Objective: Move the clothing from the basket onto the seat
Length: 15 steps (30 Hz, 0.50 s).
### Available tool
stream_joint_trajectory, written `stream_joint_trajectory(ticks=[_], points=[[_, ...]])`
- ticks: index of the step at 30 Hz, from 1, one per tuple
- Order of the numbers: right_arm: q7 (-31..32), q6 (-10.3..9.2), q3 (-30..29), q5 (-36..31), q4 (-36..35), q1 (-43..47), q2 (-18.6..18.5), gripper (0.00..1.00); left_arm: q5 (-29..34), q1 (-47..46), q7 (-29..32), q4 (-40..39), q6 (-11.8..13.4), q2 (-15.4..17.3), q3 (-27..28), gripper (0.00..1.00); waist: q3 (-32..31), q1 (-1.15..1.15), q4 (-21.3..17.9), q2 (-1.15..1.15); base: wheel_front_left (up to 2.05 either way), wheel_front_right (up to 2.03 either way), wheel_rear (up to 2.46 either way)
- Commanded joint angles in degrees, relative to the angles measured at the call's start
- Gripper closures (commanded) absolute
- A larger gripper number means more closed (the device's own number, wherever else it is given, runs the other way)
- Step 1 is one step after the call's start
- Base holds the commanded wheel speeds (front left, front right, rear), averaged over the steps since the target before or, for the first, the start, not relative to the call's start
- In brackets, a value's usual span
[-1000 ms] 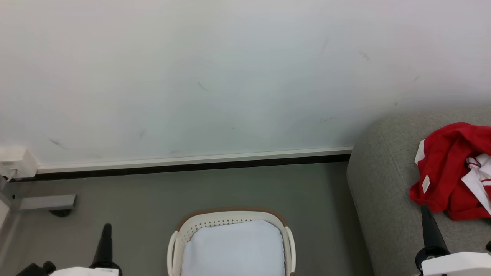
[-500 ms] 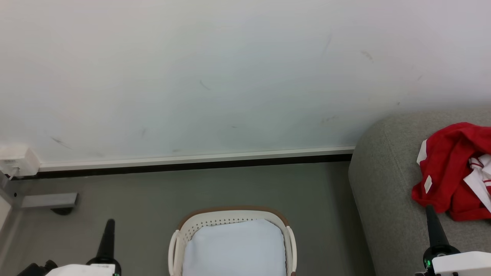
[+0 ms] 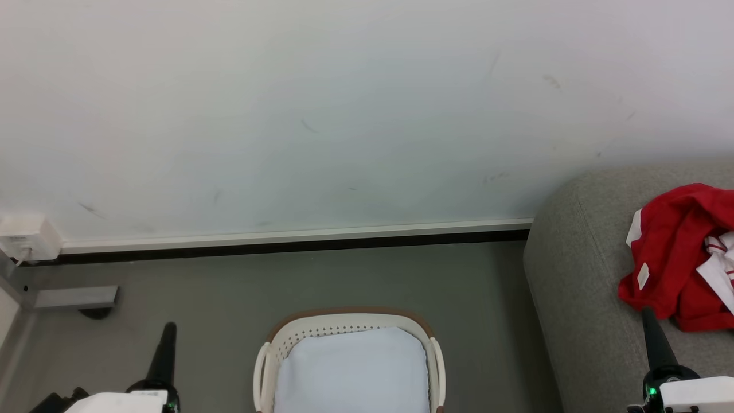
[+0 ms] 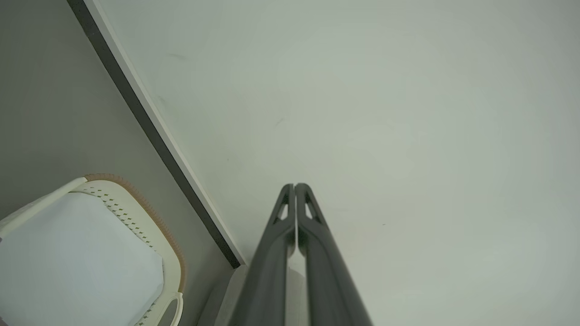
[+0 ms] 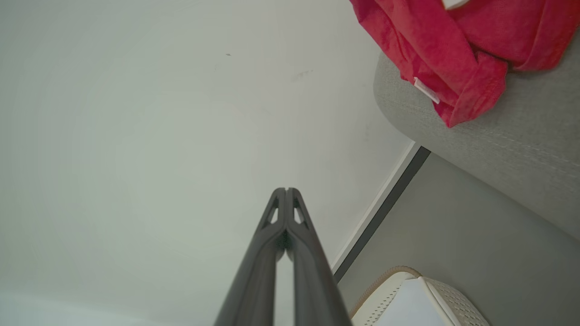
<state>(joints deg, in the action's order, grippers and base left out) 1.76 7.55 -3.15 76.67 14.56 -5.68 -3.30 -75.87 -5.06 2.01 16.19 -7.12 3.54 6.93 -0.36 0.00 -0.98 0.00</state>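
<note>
Red clothing with white trim (image 3: 682,258) lies crumpled on the grey sofa seat (image 3: 579,275) at the right; the right wrist view shows the clothing (image 5: 444,40) draped over the seat's rounded edge (image 5: 507,140). The white basket with its brown rim (image 3: 344,321) stands on the floor at bottom centre, with just a pale blue-white cloth (image 3: 352,373) inside. My left gripper (image 3: 169,328) is shut at the lower left, left of the basket, holding nothing. My right gripper (image 3: 648,314) is shut at the lower right, its tip just below the clothing. The left gripper (image 4: 294,186) and right gripper (image 5: 286,190) show fingers pressed together.
A white wall with a dark skirting line (image 3: 287,244) runs behind the basket. A white box (image 3: 26,235) and a grey bracket (image 3: 74,298) sit at the far left. Grey floor (image 3: 367,275) lies between basket, wall and sofa.
The whole head view has drifted slightly, so the camera moved. Both grippers have shifted a little to the right in the picture; the clothing and basket stay put.
</note>
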Motion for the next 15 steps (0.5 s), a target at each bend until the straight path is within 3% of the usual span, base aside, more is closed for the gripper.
stream_joint_trajectory(ticks=[1,15], points=[[0.31,-0.08,-0.40,1.41,-0.63,-0.77,0.03,1.00,-1.12,-0.94,0.34,-0.67,-0.42,0.06,0.09,1.00,0.02,0.00,0.03,0.00,0.00,0.00,0.00],[2.15,-0.09,-1.63,7.21,-0.69,-0.79,0.14,1.00,-7.36,-1.13,2.13,-1.29,-0.41,-0.20,-0.11,1.00,0.20,0.00,0.37,0.00,0.00,0.00,0.00]])
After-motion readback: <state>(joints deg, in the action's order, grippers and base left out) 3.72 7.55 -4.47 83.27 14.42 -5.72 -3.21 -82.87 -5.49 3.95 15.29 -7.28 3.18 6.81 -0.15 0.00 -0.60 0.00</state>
